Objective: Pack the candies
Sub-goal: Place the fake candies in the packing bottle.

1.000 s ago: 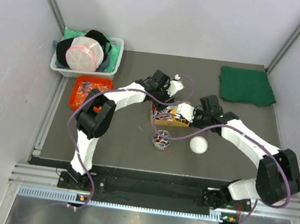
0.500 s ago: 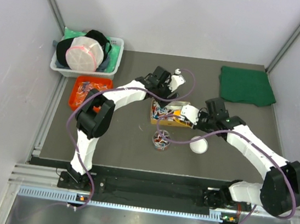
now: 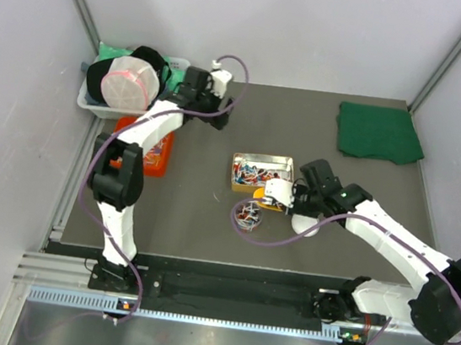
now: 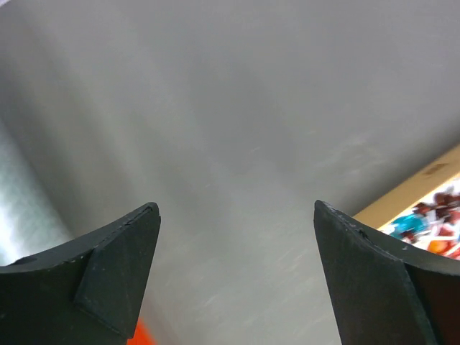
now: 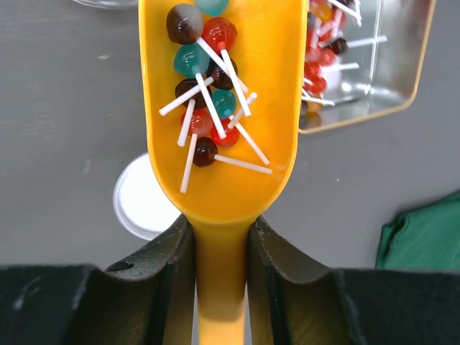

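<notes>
The candies are small red, teal and brown sweets on white sticks. Several lie in the orange scoop (image 5: 223, 108), and my right gripper (image 5: 219, 223) is shut on the scoop's handle. In the top view the scoop (image 3: 260, 196) hovers beside a small clear cup (image 3: 247, 216) that holds more candies. Other candies fill an open metal tin (image 3: 262, 173) just behind the scoop. My left gripper (image 3: 224, 102) hangs open and holds nothing at the back left, above bare table (image 4: 237, 144).
A white round lid (image 3: 305, 226) lies right of the cup, under my right arm. An orange tray (image 3: 158, 153) sits left, partly hidden by my left arm. A white bin (image 3: 132, 83) of clothes stands at the back left, and a green cloth (image 3: 378, 132) lies back right.
My left arm swung away from the tin to the back left and its jaws widened. My right gripper carried the scoop from the tin toward the cup.
</notes>
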`<state>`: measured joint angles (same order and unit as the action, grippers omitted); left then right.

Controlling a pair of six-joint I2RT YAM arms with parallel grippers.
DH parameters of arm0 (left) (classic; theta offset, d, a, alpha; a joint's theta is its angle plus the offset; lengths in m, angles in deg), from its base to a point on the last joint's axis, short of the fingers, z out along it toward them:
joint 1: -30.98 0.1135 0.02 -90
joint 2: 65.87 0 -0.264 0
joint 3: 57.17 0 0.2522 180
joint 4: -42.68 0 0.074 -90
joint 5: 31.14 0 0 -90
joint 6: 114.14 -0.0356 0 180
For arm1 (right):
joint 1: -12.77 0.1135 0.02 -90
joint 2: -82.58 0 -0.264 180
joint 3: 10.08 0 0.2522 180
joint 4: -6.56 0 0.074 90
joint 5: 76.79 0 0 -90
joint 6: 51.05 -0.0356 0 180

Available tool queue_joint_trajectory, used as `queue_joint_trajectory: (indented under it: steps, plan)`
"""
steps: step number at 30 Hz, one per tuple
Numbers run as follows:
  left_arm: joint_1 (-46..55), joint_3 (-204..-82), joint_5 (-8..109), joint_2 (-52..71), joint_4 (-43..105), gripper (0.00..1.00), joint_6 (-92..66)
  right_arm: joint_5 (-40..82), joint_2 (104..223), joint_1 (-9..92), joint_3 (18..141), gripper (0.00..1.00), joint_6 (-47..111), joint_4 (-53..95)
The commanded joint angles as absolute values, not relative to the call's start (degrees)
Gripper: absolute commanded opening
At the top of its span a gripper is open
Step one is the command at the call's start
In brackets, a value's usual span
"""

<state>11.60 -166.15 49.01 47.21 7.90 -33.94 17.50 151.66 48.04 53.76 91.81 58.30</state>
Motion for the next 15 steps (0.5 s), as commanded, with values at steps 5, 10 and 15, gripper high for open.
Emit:
queue_joint_trajectory:
  steps: [5, 10, 15]
  plan:
    - [17.09, -155.93, 44.0, 37.85, 9.58, 0.99, -30.99, 11.64, 152.36, 55.21, 59.84, 0.0, 92.21, 63.21]
    - [19.46, -152.76, 42.77, 35.65, 9.67, 0.99, -30.82, 6.19, 153.85, 58.74, 60.89, 0.0, 93.27, 65.58]
    - [20.61, -149.86, 42.33, 33.63, 9.58, 0.99, -30.82, 3.46, 155.09, 60.49, 61.51, 0.0, 94.15, 67.34]
